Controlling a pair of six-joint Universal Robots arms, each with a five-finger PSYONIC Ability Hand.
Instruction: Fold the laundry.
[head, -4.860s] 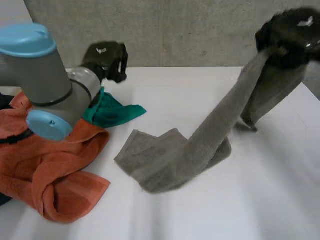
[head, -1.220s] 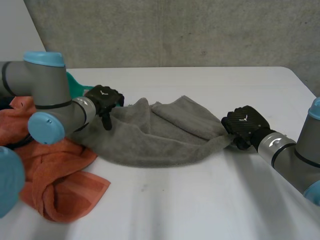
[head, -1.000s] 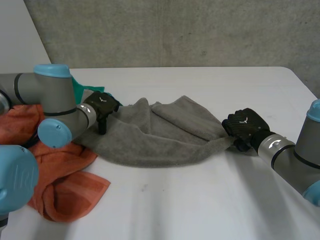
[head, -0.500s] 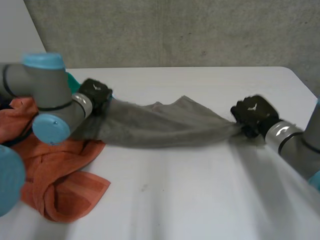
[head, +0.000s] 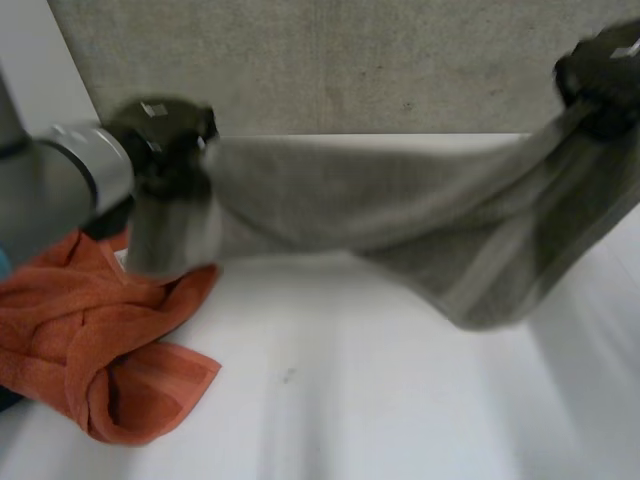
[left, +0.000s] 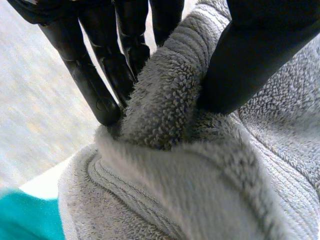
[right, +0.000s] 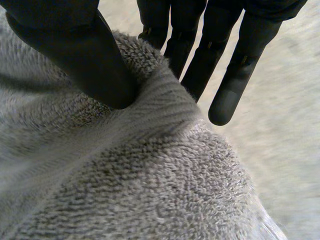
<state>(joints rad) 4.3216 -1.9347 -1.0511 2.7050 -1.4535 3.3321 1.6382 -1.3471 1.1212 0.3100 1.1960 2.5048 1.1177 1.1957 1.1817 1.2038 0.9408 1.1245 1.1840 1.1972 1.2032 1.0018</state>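
The left robot hand (left: 250, 55) pinches a bunched fold of the grey towel (left: 200, 200) between thumb and fingers. The right robot hand (right: 75, 50) grips another edge the same way. Both are raised above the white tabletop (head: 350, 400), and the towel stretches between them, sagging in a loop below the right robot hand. An orange cloth (head: 90, 330) lies crumpled on the tabletop beneath the left robot hand, with some teal cloth (left: 25, 220) beyond its fingertips. A grey wall (head: 350, 60) stands behind both.
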